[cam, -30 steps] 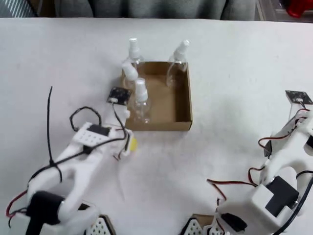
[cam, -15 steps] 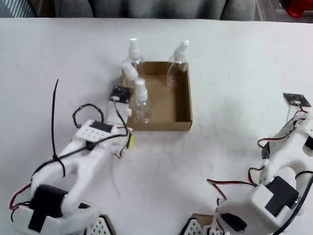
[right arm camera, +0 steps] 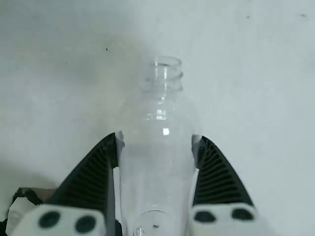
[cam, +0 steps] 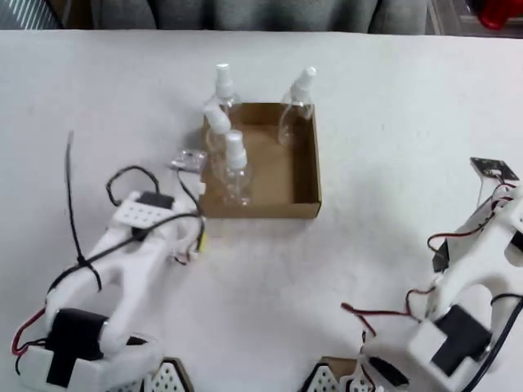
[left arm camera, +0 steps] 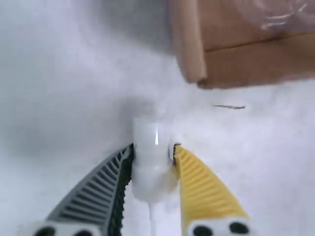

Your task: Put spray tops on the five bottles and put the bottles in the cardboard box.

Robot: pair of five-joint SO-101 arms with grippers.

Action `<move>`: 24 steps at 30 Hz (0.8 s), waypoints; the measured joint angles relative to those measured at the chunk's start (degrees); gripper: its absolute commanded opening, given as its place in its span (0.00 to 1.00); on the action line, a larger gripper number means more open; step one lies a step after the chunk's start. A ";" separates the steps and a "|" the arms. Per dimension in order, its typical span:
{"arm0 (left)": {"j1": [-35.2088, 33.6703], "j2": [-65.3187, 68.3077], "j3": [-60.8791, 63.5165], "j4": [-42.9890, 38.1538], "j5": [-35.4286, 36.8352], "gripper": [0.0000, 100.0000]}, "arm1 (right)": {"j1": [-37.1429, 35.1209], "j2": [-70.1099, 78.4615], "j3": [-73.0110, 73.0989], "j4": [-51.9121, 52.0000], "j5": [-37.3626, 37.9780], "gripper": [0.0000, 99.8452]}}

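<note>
Four capped bottles (cam: 236, 167) stand in or at the cardboard box (cam: 304, 194). The left gripper (left arm camera: 152, 148) clamps one spray top (left arm camera: 150, 169) near a box corner. The right gripper (right arm camera: 157, 138) clamps one uncapped bottle (right arm camera: 157, 118), its base cut off.

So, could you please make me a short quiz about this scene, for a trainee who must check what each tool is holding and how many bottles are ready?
1. True or false: the clear plastic bottle in the right tool already has a top on its neck.
2. What does the left tool hold? A) a white plastic spray top B) a cardboard lid C) nothing
3. Fill in: in the high view, ____ capped bottles stand at the brown cardboard box.
Key: 1 false; 2 A; 3 four.
</note>
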 measured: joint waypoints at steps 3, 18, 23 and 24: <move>-3.16 0.00 -3.69 5.80 -2.90 0.02 | -0.09 -5.45 1.58 3.08 0.00 0.02; -14.33 -24.88 -9.85 14.77 -4.22 0.02 | -18.55 -38.07 13.54 4.31 -15.03 0.02; -14.33 -41.23 -9.85 14.86 -4.22 0.02 | -31.65 -46.15 13.54 3.16 -26.73 0.02; -14.42 -44.48 -9.85 14.86 -4.22 0.02 | -34.64 -47.56 13.54 2.46 -29.01 0.02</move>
